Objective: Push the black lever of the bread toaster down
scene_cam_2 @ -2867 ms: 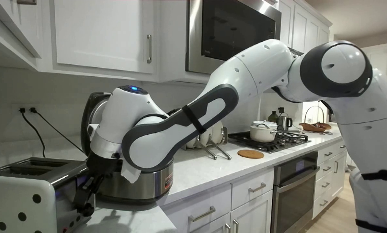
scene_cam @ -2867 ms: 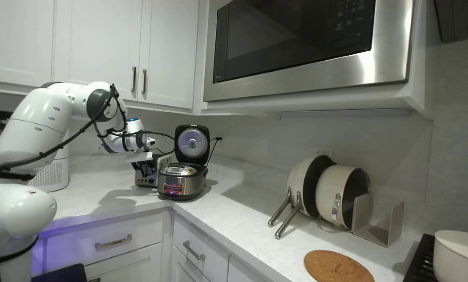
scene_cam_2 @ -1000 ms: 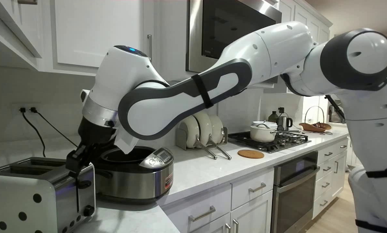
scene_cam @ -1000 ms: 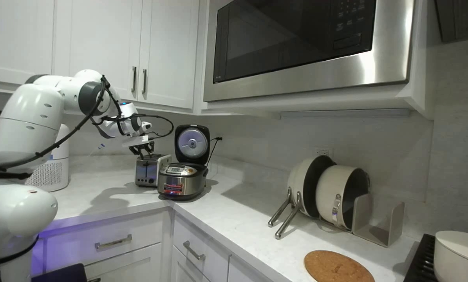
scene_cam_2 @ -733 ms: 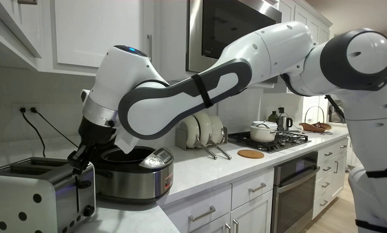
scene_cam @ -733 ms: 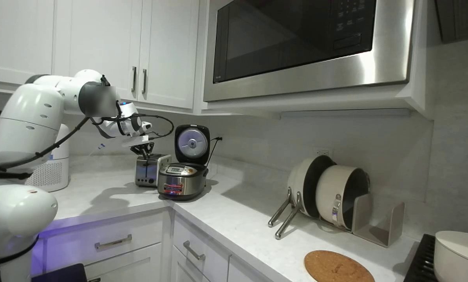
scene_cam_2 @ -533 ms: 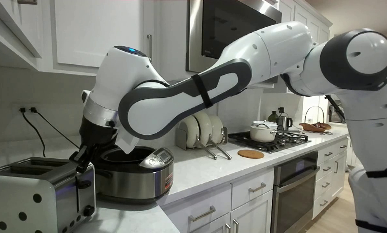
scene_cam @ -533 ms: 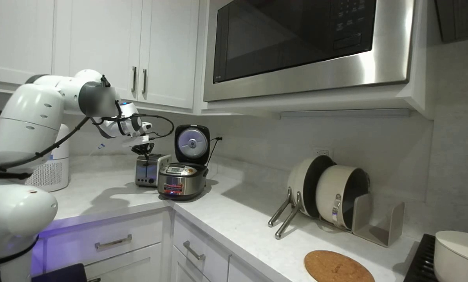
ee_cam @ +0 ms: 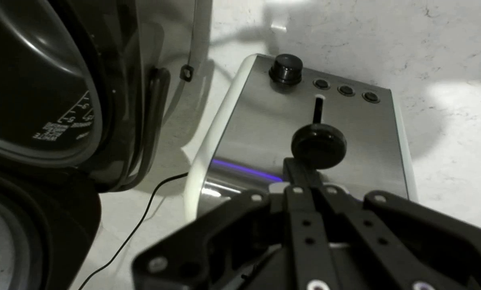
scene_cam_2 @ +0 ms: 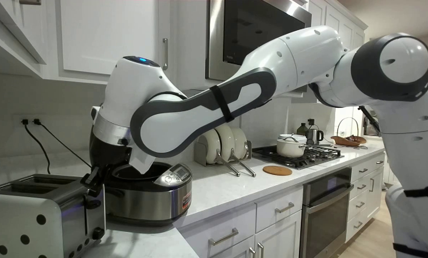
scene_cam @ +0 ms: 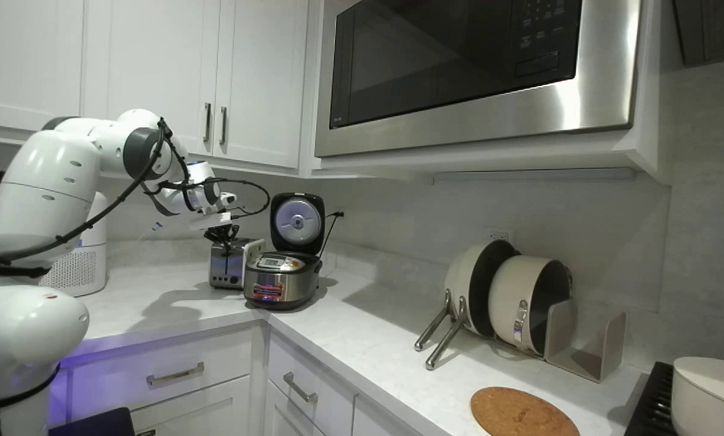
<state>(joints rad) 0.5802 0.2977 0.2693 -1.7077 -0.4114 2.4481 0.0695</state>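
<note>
Just above black lever (ee_cam: 318,146), contact unclear, gripper (ee_cam: 303,173) pinched together, rice cooker (scene_cam_2: 147,202) near one toaster (ee_cam: 278,129) edge, counter (ee_cam: 449,177) opposite.

Left of the pincer (ee_cam: 303,174) in the wrist view, the pot (ee_cam: 19,80) inside the rice cooker (ee_cam: 123,76) bears a pale scale (ee_cam: 76,109), upside down: a 5 can just be made out, the words cannot. In both exterior views the red label (scene_cam: 268,292) on the rice cooker, lower than the pincer, and the badge (scene_cam_2: 229,57) on the microwave (scene_cam_2: 264,32), well above it, are too small to read.
</note>
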